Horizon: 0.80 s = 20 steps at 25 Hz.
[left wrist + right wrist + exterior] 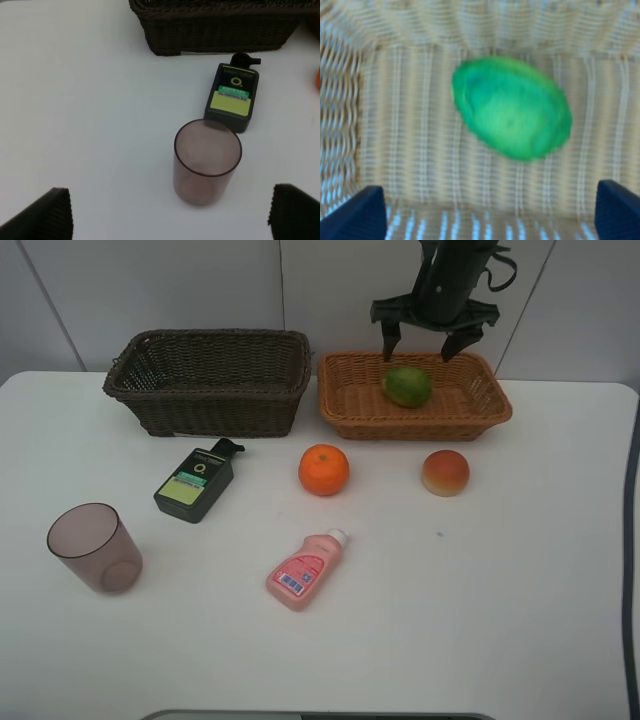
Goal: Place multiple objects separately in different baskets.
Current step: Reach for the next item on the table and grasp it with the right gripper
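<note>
The right gripper [420,352] hangs with its two dark fingers spread wide and nothing between them, just above the tan basket. The left gripper [170,220], seen only in its wrist view, is likewise released, its two ribbed black fingertips far apart with the cup on the table ahead of them. One smooth white table [520,590] carries everything. At its back stand two rectangular woven wicker baskets side by side: the dark brown basket [210,410], deeper and coarse in weave, and the light orange-tan basket [420,425], shallower with a finer weave. Six small objects make up the rest. One translucent purplish-brown cup [95,548], round and tapered, stands upright near the table's left edge. One dark green flat bottle [194,484], boxy with a yellow-green label and black cap, lies in front of the dark basket. One pink bottle [305,570] with a white cap lies flat nearer the front. One round orange [324,469] with dimpled skin sits mid-table. One red-yellow peach [445,472] sits to its right. One smooth oval green fruit [408,386] is inside the tan basket, below the right fingers and apart from them.
</note>
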Each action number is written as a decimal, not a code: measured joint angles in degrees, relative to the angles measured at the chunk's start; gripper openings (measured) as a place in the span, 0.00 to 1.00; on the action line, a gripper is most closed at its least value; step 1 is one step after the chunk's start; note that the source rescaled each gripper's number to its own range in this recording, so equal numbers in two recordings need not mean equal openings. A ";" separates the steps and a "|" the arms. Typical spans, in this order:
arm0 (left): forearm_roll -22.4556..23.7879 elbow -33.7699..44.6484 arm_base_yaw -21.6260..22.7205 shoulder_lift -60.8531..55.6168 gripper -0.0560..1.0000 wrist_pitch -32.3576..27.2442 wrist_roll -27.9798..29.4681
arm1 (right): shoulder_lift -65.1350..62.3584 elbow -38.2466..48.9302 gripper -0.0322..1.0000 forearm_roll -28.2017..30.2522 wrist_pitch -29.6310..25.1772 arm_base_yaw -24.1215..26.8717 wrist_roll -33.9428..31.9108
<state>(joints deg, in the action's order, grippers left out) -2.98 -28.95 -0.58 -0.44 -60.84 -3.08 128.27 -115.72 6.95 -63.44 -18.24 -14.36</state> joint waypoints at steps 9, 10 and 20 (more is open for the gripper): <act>0.00 0.00 0.00 0.00 1.00 0.00 0.00 | -16.07 25.88 0.83 -0.56 10.25 -1.63 0.00; 0.00 0.00 0.00 0.00 1.00 0.00 0.00 | -17.79 28.95 0.83 -1.07 11.65 -1.65 0.00; 0.00 0.00 0.00 0.00 1.00 0.00 0.00 | -25.25 48.50 0.83 -2.63 21.50 -1.59 -0.04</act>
<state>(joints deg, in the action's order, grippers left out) -2.98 -28.95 -0.58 -0.44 -60.84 -3.08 103.02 -67.22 4.31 -41.94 -19.83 -14.40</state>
